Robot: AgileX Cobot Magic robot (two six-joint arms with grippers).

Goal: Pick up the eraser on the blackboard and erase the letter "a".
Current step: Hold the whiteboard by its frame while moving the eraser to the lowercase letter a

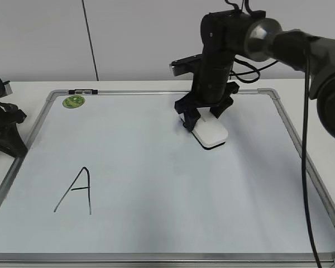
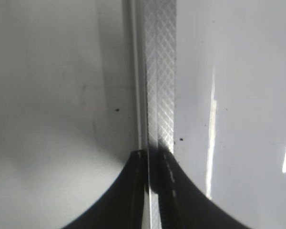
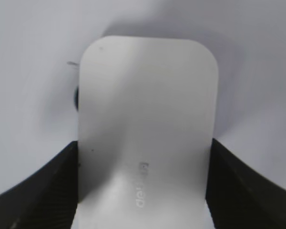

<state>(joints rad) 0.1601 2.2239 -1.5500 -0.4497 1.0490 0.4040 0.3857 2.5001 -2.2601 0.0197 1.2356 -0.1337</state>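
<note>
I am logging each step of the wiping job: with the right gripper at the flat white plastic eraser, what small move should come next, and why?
Probably a short sideways stroke, pressed down. The right gripper clamps the flat white plastic eraser flat on the white silver-framed board, and a thin black mark shows at its left edge.

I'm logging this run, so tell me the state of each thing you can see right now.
eraser: flat on the board, held between the right jaws.
right gripper: shut on the eraser.
left gripper: parked over the board's left frame; open or shut unclear.
blackboard: lying flat, capital A intact.
letter "a": still fully drawn, away from the eraser.
</note>
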